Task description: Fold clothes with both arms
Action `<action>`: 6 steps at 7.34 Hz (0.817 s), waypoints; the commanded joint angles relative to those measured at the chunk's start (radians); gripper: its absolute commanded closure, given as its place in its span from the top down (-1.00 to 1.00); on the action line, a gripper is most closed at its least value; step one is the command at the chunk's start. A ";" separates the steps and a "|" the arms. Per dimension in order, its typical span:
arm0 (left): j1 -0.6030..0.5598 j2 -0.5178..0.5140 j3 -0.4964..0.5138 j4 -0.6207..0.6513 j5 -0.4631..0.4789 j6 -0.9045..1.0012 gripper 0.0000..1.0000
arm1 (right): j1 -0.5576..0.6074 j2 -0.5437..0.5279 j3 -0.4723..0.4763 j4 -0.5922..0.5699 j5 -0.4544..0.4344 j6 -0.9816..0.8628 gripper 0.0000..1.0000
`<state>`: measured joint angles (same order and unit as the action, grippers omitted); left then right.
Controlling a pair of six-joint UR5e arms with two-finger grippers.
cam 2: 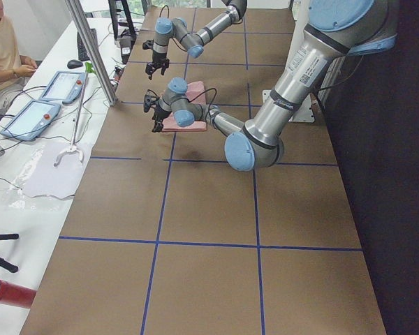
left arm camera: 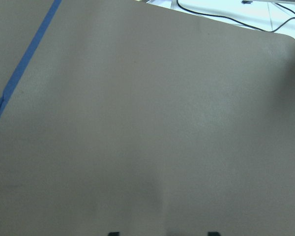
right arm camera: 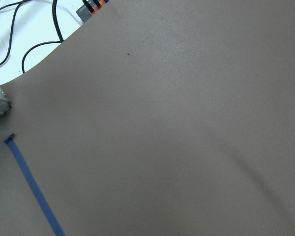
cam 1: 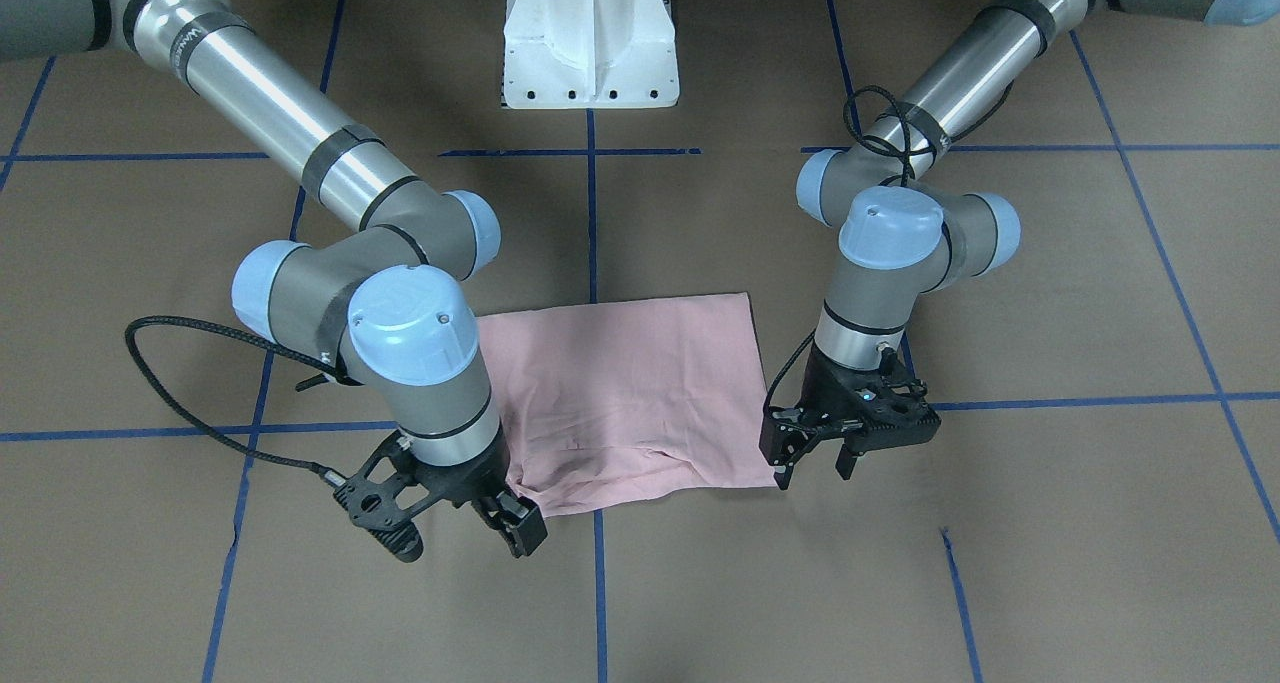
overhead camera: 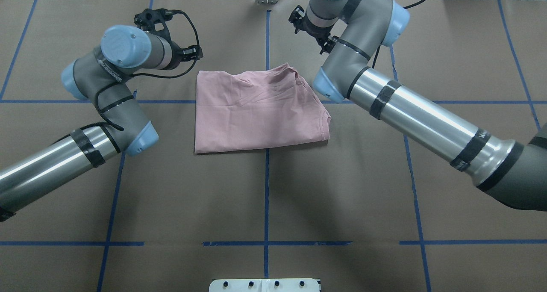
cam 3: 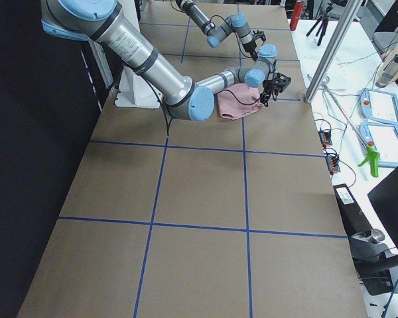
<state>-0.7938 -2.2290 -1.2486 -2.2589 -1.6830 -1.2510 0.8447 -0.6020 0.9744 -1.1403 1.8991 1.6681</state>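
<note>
The pale pink T-shirt (cam 1: 630,393) lies folded into a rough rectangle on the brown table, plain pink side up, its print hidden. It also shows in the overhead view (overhead camera: 256,112), with the ribbed collar at its right edge. My left gripper (cam 1: 812,466) is open and empty, just above the table beside the shirt's front corner on the view's right. My right gripper (cam 1: 512,525) hangs low at the shirt's opposite front corner, jaws apart and holding nothing. Both wrist views show bare table paper, blue tape and cables beyond the table's edge.
The white pedestal base (cam 1: 590,53) stands behind the shirt. Blue tape lines (overhead camera: 266,198) grid the brown table. Beyond the table's far edge are a metal post (cam 2: 91,52), tablets (cam 2: 28,118) and a seated person (cam 2: 0,42).
</note>
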 commanded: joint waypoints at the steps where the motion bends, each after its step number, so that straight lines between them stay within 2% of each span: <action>1: -0.140 0.049 -0.047 -0.018 -0.209 0.196 0.60 | 0.106 -0.184 0.160 -0.009 0.117 -0.214 1.00; 3: -0.331 0.202 -0.130 -0.016 -0.421 0.515 0.61 | 0.302 -0.400 0.275 -0.031 0.280 -0.556 1.00; 6: -0.566 0.386 -0.199 -0.004 -0.637 0.874 0.64 | 0.534 -0.573 0.355 -0.201 0.418 -1.150 1.00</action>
<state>-1.2560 -1.9193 -1.4205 -2.2696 -2.2214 -0.5272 1.2881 -1.1037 1.3013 -1.2650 2.2509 0.7796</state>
